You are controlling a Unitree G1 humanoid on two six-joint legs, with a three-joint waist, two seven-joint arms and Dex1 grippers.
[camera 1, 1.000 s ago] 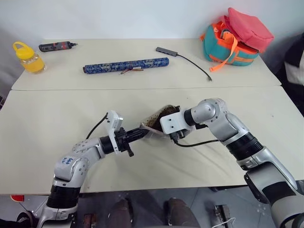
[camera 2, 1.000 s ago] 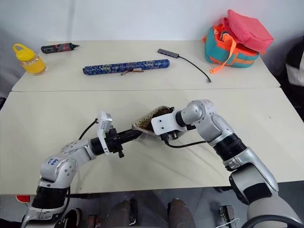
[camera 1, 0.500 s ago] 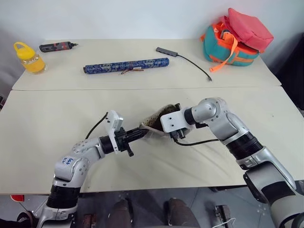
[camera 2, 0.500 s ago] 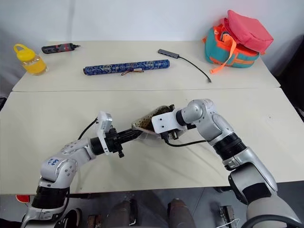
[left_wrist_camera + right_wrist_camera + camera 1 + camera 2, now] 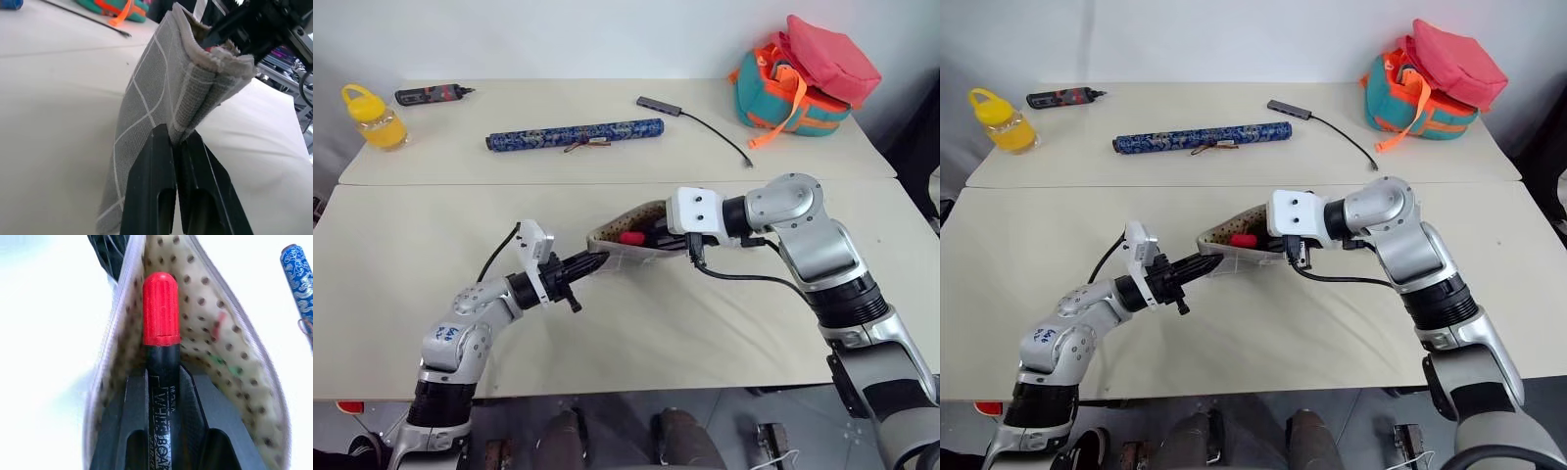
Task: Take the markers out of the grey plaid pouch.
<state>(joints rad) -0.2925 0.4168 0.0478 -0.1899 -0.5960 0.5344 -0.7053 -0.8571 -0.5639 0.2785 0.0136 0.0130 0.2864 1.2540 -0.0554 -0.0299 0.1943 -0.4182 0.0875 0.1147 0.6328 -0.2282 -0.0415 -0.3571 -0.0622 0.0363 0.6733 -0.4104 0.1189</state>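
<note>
Pouch [image 5: 628, 238] is hanging above the worktop [image 5: 401, 255], well inside its near edge, mouth gaping. It looks soft, sagging; pinching a seam suits it. Left fingers [image 5: 173, 147] are clamping its corner. Right fingers [image 5: 137, 421] are gripping a red-capped marker [image 5: 160, 333]: light, stiff, slick barrel; hold just below the cap.

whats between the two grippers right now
The grey plaid pouch, pinched by the left gripper; the right gripper holds a red-capped marker inside it, per the eye views.
</note>
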